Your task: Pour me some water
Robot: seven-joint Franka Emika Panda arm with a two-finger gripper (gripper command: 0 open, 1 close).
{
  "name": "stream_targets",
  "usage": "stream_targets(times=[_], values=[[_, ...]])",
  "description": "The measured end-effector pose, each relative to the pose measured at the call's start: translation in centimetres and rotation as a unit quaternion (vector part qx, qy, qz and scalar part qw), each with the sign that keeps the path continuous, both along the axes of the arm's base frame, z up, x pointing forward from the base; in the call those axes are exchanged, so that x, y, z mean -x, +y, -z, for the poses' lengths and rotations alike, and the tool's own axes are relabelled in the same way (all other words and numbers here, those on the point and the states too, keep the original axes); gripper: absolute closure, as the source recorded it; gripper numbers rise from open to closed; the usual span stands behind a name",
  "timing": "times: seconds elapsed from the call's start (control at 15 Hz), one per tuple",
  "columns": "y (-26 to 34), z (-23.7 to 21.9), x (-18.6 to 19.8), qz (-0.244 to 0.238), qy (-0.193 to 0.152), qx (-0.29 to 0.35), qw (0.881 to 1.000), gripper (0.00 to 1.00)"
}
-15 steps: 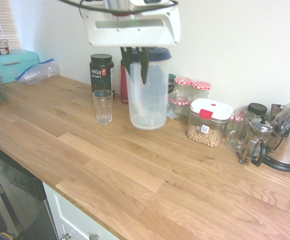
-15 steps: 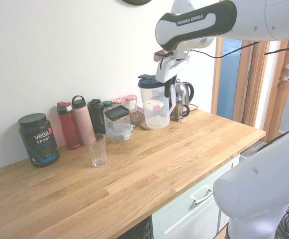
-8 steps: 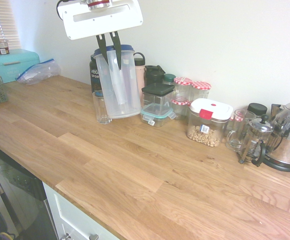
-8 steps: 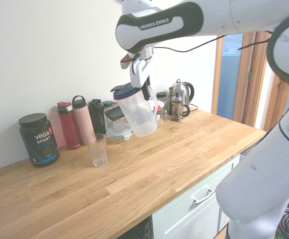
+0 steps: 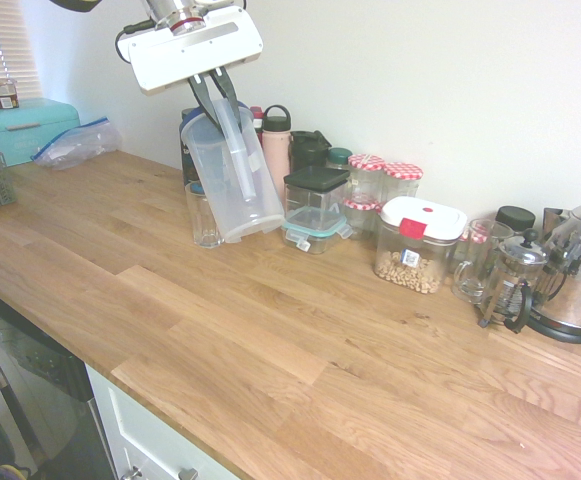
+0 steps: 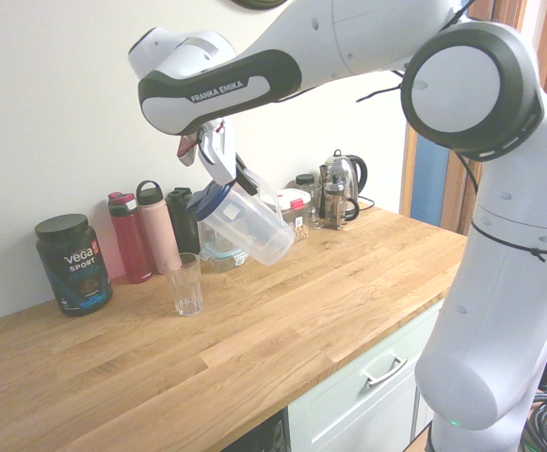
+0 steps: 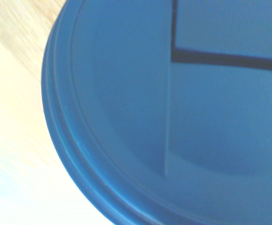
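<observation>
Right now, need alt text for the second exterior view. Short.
The white Franka arm's gripper holds a clear plastic pitcher with a blue lid tilted toward an empty drinking glass on a wooden countertop. Behind the glass, along the wall, stand a black Vega Sport tub, a red bottle and a pink bottle.
</observation>
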State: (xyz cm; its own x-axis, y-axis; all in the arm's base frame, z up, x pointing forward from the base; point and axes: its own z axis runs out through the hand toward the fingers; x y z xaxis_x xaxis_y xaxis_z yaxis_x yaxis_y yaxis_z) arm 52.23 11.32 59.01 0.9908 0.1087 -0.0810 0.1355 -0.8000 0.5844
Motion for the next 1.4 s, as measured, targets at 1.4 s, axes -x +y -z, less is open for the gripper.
stream_targets(times=[1.4], values=[[7.4,6.8,-3.8,-0.053,0.079,0.127,0.987,1.0]])
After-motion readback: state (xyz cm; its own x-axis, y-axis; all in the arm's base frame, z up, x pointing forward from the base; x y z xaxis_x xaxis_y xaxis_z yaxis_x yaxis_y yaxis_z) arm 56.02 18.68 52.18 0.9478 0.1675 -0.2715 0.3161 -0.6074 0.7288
